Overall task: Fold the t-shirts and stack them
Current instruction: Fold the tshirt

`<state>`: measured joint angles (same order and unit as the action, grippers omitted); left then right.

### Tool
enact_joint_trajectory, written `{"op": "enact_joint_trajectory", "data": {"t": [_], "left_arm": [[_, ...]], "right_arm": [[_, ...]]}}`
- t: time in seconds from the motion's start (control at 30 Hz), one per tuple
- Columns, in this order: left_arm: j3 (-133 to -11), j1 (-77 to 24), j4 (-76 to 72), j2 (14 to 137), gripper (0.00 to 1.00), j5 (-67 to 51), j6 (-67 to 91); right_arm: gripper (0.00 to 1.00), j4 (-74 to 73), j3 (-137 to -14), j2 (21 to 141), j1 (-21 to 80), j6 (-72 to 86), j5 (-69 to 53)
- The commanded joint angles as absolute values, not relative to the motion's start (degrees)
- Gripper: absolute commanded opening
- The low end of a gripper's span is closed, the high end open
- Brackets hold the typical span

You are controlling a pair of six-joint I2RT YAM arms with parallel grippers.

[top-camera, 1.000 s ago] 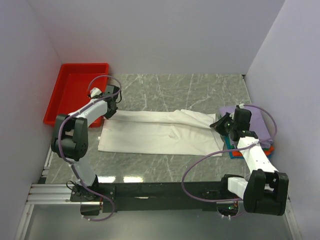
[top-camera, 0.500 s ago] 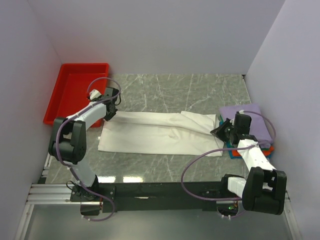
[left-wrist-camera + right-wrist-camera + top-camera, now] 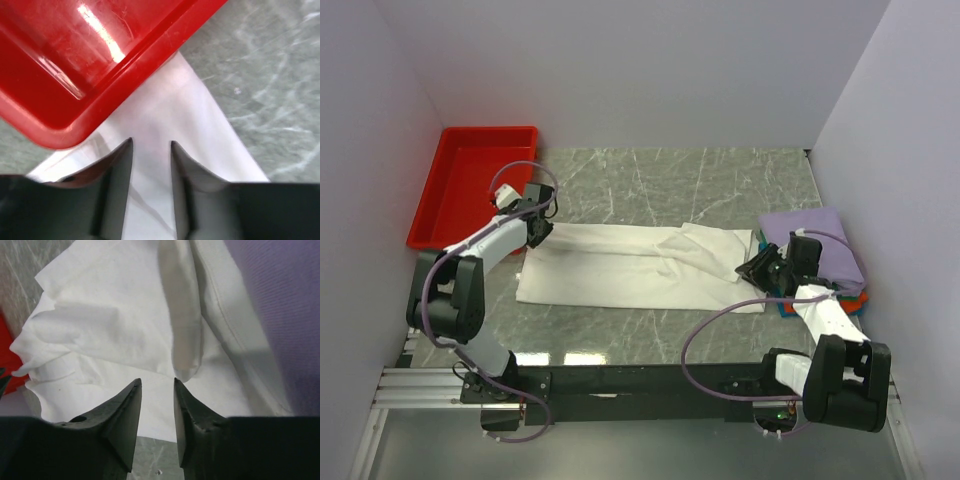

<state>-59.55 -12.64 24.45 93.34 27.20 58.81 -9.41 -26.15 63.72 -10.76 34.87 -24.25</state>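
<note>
A large white t-shirt (image 3: 630,265) lies folded into a long strip across the marble table, its right end rumpled. My left gripper (image 3: 535,232) is over the strip's left end, next to the red tray. In the left wrist view that gripper (image 3: 151,144) is open, with white cloth (image 3: 190,110) lying under the gap. My right gripper (image 3: 757,268) is at the strip's right end. In the right wrist view it (image 3: 156,382) is open above the white cloth (image 3: 110,330), and a loose fold ends just past one fingertip. A stack of folded t-shirts, lavender (image 3: 825,240) on top, sits at the right.
The red tray (image 3: 470,180) stands at the back left, its corner overlapping the shirt's end in the left wrist view (image 3: 75,60). Teal and orange edges (image 3: 855,298) show under the lavender shirt (image 3: 280,300). White walls close in the left, back and right.
Both grippers, shut on the shirt's ends before, have opened and let go. The right gripper has moved toward the near edge, and the shirt's right end has dropped into a rumple.
</note>
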Motion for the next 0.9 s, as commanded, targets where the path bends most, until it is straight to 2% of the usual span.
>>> {"op": "enact_joint_trajectory", "data": {"t": [0.0,0.07,0.1,0.37,0.53,0.73,0.87], "left_arm": [[-56.78,-12.83,19.87,86.85,0.43,25.76,57.57],[-55.21,-12.83,18.81,84.22,0.51,25.31,57.13],[-54.85,-12.92,18.63,83.50,0.52,25.14,56.95],[-58.09,-15.64,19.25,85.24,0.47,23.38,55.64],[-62.13,-20.21,17.41,89.90,0.41,19.78,53.98],[-68.55,-26.27,10.21,97.46,0.46,8.63,47.57],[-74.16,-30.57,5.64,103.87,0.50,1.95,44.74]], "right_arm": [[0.41,-8.78,-26.45,59.68,-11.16,33.58,-25.66],[0.43,-9.40,-26.98,58.45,-11.16,33.14,-25.66],[0.44,-9.67,-27.33,57.66,-11.16,33.05,-25.84],[0.47,-11.33,-36.55,62.48,-8.71,31.46,-21.55],[0.49,-11.86,-44.97,70.74,-6.15,32.34,-15.92],[0.54,-14.24,-54.21,81.02,-5.98,32.61,-13.45],[0.55,-15.11,-60.02,89.00,-5.19,31.12,-17.05]]}}
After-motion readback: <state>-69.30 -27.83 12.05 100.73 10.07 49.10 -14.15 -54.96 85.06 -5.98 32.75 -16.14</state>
